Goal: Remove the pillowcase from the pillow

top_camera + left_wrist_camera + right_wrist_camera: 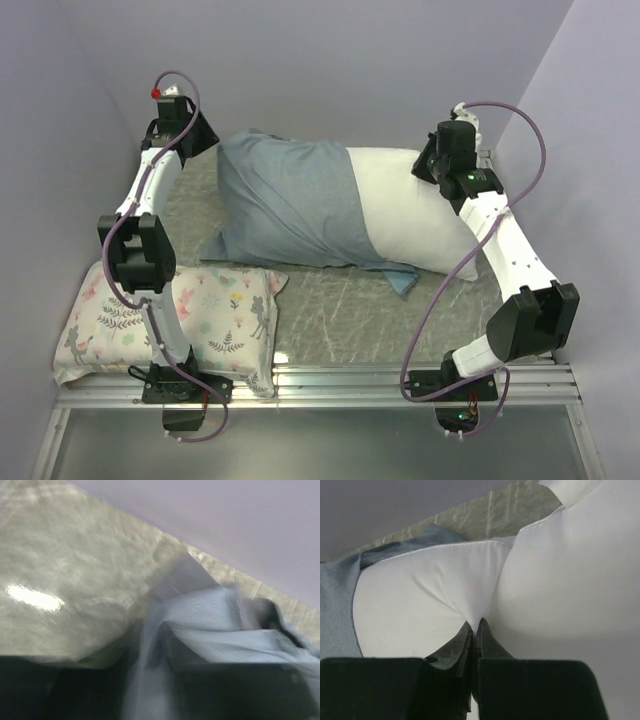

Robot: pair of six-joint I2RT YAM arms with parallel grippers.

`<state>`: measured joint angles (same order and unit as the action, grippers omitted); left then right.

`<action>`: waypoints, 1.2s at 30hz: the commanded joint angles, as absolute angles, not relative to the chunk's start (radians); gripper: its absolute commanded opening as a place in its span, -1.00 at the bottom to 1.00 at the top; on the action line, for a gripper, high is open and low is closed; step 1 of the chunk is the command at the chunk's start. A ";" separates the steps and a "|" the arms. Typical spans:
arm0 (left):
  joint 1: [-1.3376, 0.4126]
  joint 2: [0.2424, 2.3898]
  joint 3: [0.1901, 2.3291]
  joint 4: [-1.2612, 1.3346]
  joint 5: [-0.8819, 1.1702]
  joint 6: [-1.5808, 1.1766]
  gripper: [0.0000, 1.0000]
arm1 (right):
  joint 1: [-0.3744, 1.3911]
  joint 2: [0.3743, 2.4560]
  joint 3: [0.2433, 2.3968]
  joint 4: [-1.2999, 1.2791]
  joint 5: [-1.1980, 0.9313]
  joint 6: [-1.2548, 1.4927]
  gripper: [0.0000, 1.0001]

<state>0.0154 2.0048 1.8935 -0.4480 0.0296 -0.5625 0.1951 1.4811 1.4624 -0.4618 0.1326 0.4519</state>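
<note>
The grey-blue pillowcase [290, 205] covers the left half of the white pillow [410, 215], whose right half is bare and held up by my right gripper. My left gripper [205, 140] is at the pillowcase's far left end; in the left wrist view it [152, 645] is opening at a bunched fold of the blue pillowcase [225, 625]. My right gripper [432, 165] is at the pillow's far right end; in the right wrist view it [475, 625] is shut on a pinch of the white pillow [560, 580]. The pillowcase edge [340, 600] shows at the left there.
A smaller floral-and-animal print pillow [215, 320] lies at the front left beside the left arm's base. Lilac walls close in the back and both sides. The grey-green table mat [340, 300] shows in front of the pillow.
</note>
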 commanded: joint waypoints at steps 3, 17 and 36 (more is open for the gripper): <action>-0.015 1.887 1.850 -0.272 -0.029 -0.440 0.51 | 0.130 1.503 1.502 -0.380 0.258 0.428 -0.60; -0.386 1.646 1.614 -0.440 -0.101 -0.379 0.82 | 0.187 1.419 1.522 -0.529 0.224 0.403 0.50; -0.632 1.676 1.212 -0.164 -0.164 -0.557 0.66 | 0.305 1.302 0.922 -0.321 0.305 0.495 0.16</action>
<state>-0.6388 1.6390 1.1740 -0.2165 -0.0418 -0.5201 0.3061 1.2308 0.8795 -0.3782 0.2909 0.4789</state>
